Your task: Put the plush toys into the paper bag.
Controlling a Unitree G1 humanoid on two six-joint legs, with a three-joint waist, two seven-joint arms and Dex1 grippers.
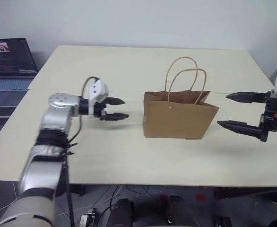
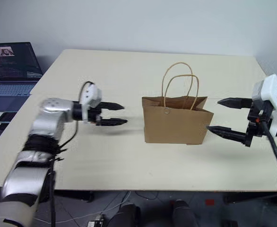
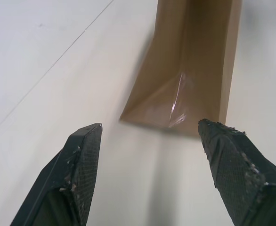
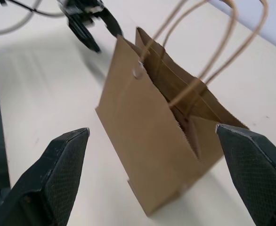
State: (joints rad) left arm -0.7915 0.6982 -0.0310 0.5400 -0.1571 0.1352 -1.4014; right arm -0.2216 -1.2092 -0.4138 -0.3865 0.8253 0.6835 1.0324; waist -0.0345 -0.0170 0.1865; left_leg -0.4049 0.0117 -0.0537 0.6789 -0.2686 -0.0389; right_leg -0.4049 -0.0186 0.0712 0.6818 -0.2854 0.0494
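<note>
Nearest, the left gripper (image 1: 120, 109) hangs released and empty beside the paper bag (image 1: 178, 116), which stands upright mid-counter (image 1: 129, 161); the right gripper (image 2: 227, 117) gapes wide opposite (also empty). With no toys visible, both probably lie bagged; next, arms should withdraw.

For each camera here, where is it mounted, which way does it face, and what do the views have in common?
Left eye and right eye views: on the head, looking forward and down at the table; both arms show, the left gripper and right gripper open either side of the upright paper bag.
Left wrist view: along the left gripper's fingers at the bag's narrow side.
Right wrist view: along the right gripper's fingers at the bag, the left gripper beyond.
Shared: bag and table.
</note>
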